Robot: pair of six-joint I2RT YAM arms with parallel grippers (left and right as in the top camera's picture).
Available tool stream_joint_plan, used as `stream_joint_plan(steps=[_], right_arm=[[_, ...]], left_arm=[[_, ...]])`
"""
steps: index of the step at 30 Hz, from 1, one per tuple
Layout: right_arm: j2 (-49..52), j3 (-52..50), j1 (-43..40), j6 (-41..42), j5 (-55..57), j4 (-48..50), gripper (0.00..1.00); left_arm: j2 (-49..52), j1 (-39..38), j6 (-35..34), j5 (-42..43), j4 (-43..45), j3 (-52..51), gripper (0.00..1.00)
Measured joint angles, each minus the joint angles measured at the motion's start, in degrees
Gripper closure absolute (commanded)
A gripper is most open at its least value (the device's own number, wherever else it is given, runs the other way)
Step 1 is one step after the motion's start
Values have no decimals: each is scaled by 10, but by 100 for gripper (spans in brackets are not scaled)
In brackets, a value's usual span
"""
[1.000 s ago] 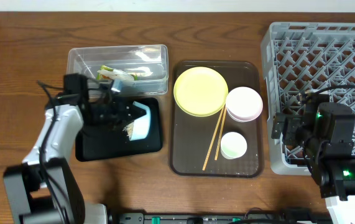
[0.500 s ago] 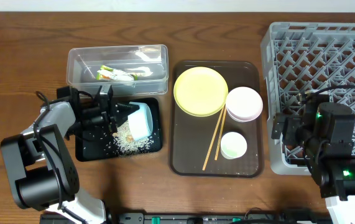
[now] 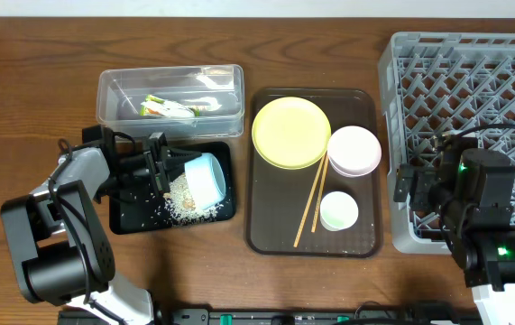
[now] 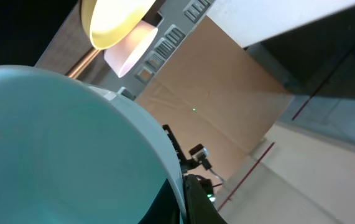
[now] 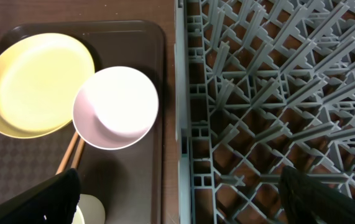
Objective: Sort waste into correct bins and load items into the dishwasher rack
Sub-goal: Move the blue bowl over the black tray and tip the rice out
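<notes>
Step in hand: tipping food scraps out.

- Left tool [image 3: 160, 168] pinches the rim of the light blue bowl [image 3: 206, 181].
- Bowl is tilted on its side over the black tray [image 3: 131, 215]; cannot tell whether it touches the tray.
- Rice scraps [image 3: 181, 193] lie heaped on the tray just beside the bowl.
- Snack wrapper [image 3: 168, 108] sits in the clear tub [image 3: 105, 90].
- Right tool [image 5: 178, 177] is spread and empty, over the edge of the dishwasher rack [image 3: 473, 81].

Next, likely: confirm the bowl is empty, then carry it right, across the brown serving tray [image 3: 266, 226], to the rack, which is well apart.

Table [image 3: 22, 90] — tub [image 3: 169, 70], black tray [image 3: 131, 214], brown tray [image 3: 271, 221], rack [image 3: 473, 63]
</notes>
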Motion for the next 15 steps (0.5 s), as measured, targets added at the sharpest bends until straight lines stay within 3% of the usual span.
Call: stream_joint_plan(steps=[9, 15], right_arm=[[0, 0, 0, 0, 0, -3, 1], [0, 0, 0, 0, 0, -2, 1]], left_arm=[[0, 0, -76, 0, 0, 0, 94], [0, 0, -73, 0, 22, 0, 94]])
